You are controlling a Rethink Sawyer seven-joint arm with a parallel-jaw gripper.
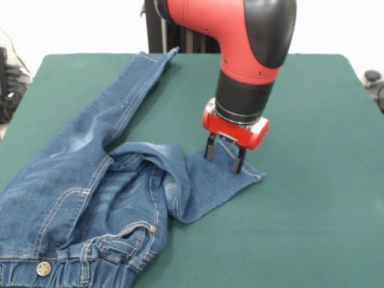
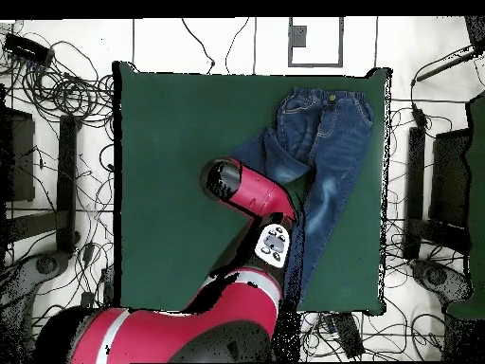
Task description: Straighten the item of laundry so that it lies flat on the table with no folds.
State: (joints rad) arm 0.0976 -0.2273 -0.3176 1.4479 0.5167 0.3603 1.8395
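The blue denim jeans (image 1: 90, 180) lie mostly on the left half of the dark green table (image 1: 312, 210). The waistband with its metal button is at the near left edge. One leg stretches straight toward the far edge. The other leg is folded across itself, and its hem end points right. My gripper (image 1: 224, 155) stands upright over that hem end, open, with both fingertips (image 1: 239, 162) at the cloth surface. In the overhead view the jeans (image 2: 327, 142) lie on the right side of the table (image 2: 170, 142), and the arm (image 2: 248, 194) hides the gripper.
The right third of the table in the front view is bare green felt. Cables and equipment (image 2: 57, 142) surround the table on the floor. The robot's black pedestal (image 1: 162, 27) stands at the far edge.
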